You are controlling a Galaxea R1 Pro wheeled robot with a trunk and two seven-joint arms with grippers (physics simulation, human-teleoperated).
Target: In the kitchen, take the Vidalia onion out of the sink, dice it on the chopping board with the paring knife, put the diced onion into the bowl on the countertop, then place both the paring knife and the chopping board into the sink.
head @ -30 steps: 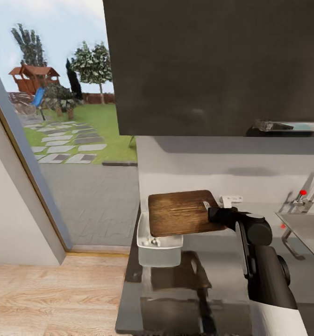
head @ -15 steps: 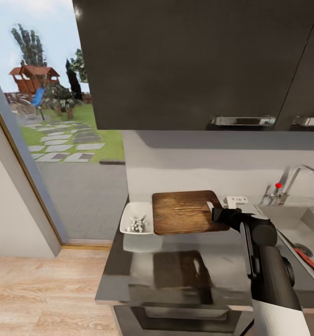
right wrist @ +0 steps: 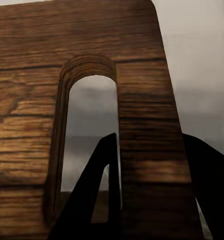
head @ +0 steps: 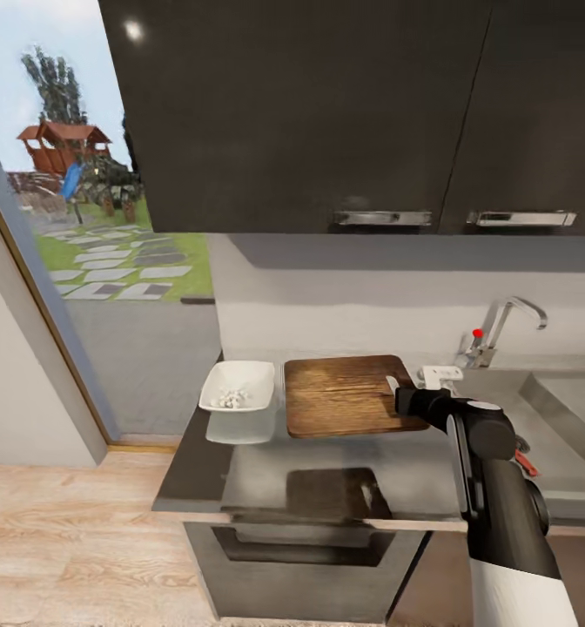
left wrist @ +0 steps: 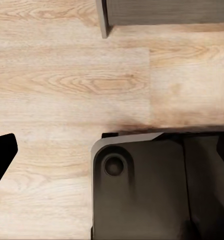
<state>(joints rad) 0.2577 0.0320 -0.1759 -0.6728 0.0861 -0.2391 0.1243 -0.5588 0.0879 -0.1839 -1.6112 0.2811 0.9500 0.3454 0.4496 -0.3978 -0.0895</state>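
While the right gripper point(head: 395, 401) pinches the chopping board point(head: 349, 394) by its slot end, aloft over the countertop point(head: 414, 488), keep it level and swing rightward to the sink point(head: 571, 409); left pincer state unclear.

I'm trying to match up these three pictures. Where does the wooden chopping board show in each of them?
Head view: the chopping board is held up over the countertop, just right of the bowl, gripped at its right end by the right hand.
Right wrist view: the board is seen close up, with its handle slot.
Left wrist view: wooden floor, not the board.
Shared landmark: the right hand gripping beside the slot.
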